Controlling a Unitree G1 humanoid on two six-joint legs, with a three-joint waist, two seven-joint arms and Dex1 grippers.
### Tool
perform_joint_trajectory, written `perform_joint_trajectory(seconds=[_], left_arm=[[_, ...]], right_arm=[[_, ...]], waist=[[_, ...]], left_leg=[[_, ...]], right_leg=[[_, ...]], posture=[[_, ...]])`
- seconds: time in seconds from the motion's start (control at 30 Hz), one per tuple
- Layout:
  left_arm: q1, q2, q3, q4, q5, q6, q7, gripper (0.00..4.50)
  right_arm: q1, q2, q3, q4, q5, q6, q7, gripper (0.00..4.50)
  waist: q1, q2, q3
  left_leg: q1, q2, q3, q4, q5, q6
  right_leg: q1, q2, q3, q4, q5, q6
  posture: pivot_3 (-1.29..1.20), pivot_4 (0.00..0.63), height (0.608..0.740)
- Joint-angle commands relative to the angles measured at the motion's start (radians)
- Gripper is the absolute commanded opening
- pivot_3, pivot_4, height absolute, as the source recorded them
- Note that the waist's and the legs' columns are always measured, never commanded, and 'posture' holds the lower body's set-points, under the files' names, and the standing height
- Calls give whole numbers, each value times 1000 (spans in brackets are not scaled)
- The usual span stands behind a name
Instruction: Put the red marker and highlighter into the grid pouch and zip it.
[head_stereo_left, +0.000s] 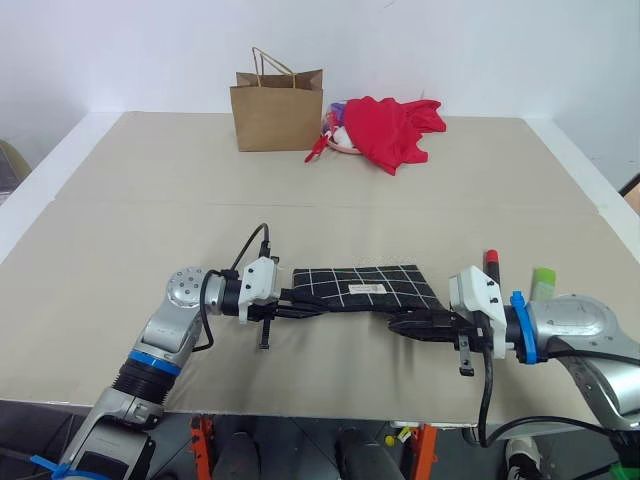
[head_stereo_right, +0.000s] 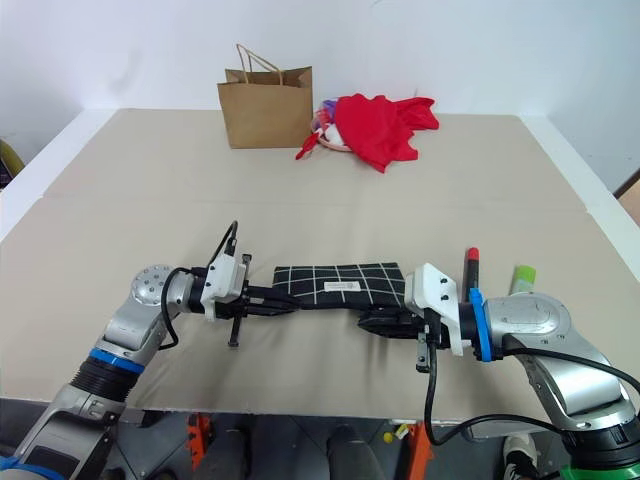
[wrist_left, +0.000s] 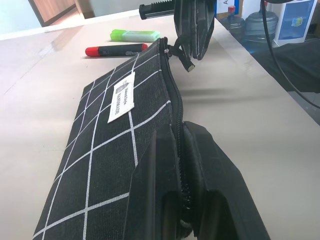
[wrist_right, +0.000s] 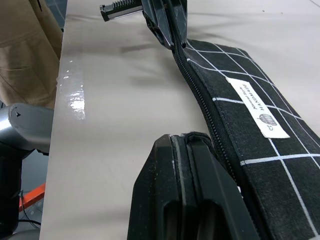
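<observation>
Near the front edge of the beige tabletop, a flat black fabric grid pouch with white lines and a small white label is lying lengthwise between the robot's two hands. On one end, the left hand is pinching the pouch's corner along the zipper edge, its black fingers pressed together on the fabric. At the opposite end, the right hand is closing on that end at the zipper line, where a small pull tab is hanging; whether it is gripping the tab or the fabric is unclear.

Just beyond the pouch's right end, a slim black marker with a red cap and a stubby light-green highlighter are lying side by side, both outside the pouch. Far behind the pouch, a brown paper bag and a red cloth are sitting.

Judging by this, the zipper is being opened. Doing it well likely means keeping the left hand anchoring firmly while the right is drawing the tab straight along the teeth, keeping the fabric taut.
</observation>
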Motion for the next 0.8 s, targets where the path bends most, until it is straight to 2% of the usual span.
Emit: perform_joint_trajectory(seconds=[0.03,0.4,0.8], left_arm=[[-16,11,13,-12,0,-38,-14,0],[-37,-15,8,52,85,-307,21,0],[-69,-37,35,104,99,-428,126,0]], right_arm=[[-31,13,15,-47,12,-8,-6,22],[-125,23,46,-114,55,55,-29,22],[-70,-2,46,-58,-1,25,-16,22]], waist=[[0,0,0],[1,0,0],[2,0,0]], left_leg=[[0,0,0,0,0,0],[0,0,0,0,0,0],[0,0,0,0,0,0]], right_leg=[[0,0,0,0,0,0],[0,0,0,0,0,0],[0,0,0,0,0,0]], posture=[[0,150,740],[0,150,740],[0,150,740]])
